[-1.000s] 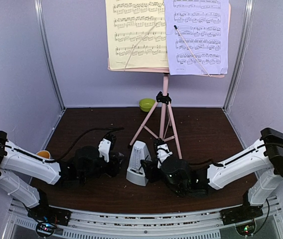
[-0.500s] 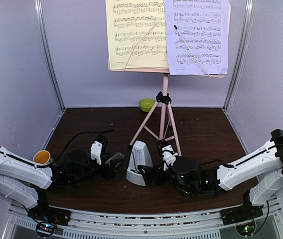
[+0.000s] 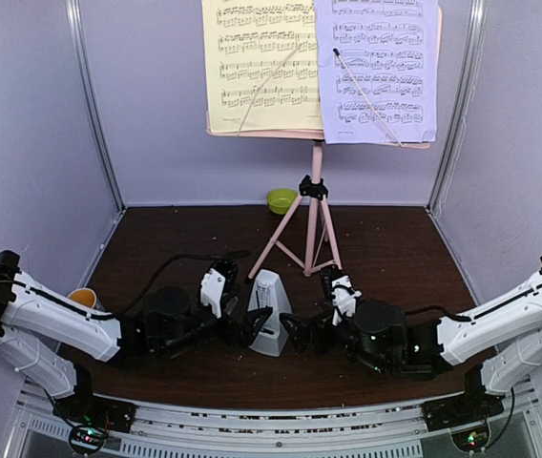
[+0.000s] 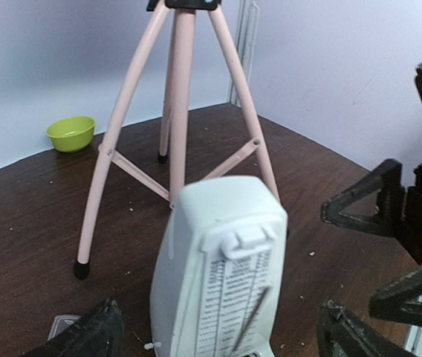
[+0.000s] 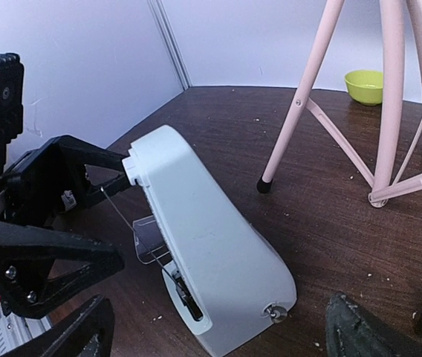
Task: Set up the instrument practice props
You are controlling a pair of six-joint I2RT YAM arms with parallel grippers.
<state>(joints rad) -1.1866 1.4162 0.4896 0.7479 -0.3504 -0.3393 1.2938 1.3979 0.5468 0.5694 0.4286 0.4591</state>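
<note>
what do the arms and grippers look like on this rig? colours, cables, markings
The left arm and right arm match: white shells, black joints. The left gripper and right gripper are black with a white block on top; fingers are black open-truss triangles. A black cable loops off each forearm. No legible markings.

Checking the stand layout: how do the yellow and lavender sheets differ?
The yellow sheet sits left on the stand, the lavender sheet right. The lavender sheet hangs lower than the yellow one. Both stand upright, printed with music.
</note>
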